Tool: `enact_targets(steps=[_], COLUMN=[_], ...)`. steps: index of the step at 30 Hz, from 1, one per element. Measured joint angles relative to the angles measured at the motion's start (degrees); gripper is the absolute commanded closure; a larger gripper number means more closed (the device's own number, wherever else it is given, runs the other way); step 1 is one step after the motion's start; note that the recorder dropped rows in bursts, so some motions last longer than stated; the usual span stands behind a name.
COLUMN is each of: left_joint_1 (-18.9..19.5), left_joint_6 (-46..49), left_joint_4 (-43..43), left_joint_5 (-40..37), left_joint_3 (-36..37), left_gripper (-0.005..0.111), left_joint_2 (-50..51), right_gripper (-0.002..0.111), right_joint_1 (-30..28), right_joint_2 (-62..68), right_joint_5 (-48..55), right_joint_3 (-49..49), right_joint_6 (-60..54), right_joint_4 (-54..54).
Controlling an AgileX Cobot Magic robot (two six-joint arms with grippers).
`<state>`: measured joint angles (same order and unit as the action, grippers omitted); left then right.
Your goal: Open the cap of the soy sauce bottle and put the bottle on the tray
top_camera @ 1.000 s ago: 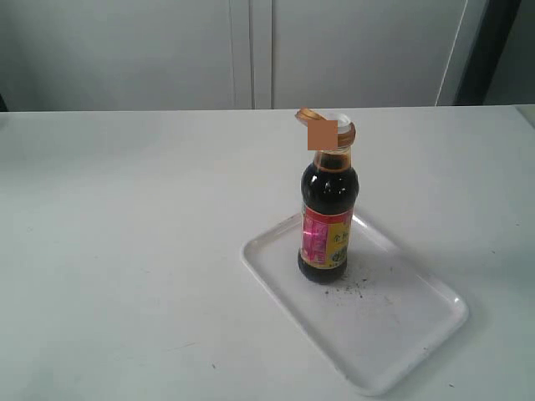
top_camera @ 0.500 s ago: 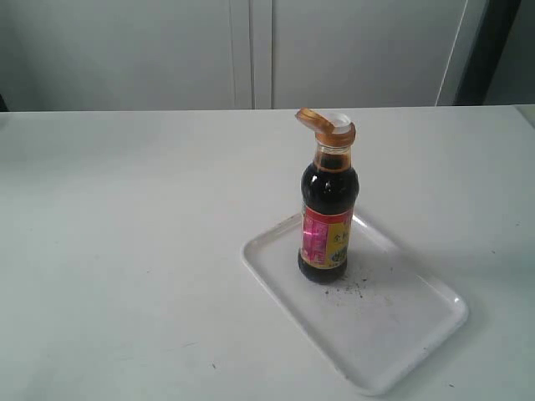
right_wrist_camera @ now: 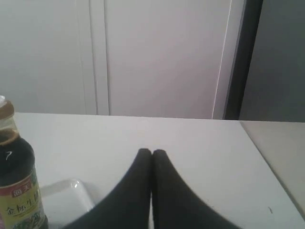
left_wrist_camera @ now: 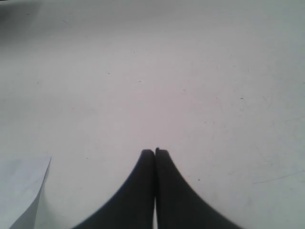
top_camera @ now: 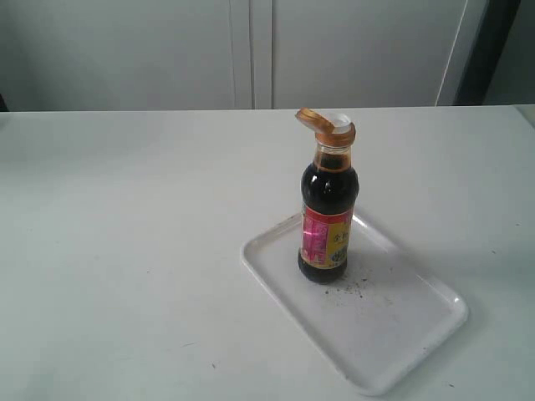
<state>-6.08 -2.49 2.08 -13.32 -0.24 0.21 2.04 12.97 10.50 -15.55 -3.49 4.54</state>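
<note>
Uncapped soy sauce bottle (top_camera: 328, 213) on tray (top_camera: 401, 334)

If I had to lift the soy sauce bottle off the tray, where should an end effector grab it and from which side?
Probably the round body of the soy sauce bottle, at the label, approached level from a side. It stands upright on the tray. The cap is flipped open above the narrow neck, so a top grasp looks awkward.

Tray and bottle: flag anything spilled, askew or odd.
Dark specks dot the tray just beside the soy sauce bottle, looking like drips or crumbs. The bottle stands upright on the tray, its cap flipped open. Nothing else stands out.
</note>
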Motion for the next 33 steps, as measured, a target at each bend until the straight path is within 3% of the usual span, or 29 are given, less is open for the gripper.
enact_targets(steps=[33], left_joint_1=[0.0], left_joint_6=[0.0], left_joint_4=[0.0], left_joint_5=[0.0], left_joint_3=[0.0], left_gripper=[0.107], left_joint_2=[0.0], right_gripper=[0.108], right_joint_1=[0.0], right_joint_2=[-11.3], right_joint_5=[2.8], right_joint_3=[15.3], right_joint_6=[2.0], right_joint_4=[-2.4])
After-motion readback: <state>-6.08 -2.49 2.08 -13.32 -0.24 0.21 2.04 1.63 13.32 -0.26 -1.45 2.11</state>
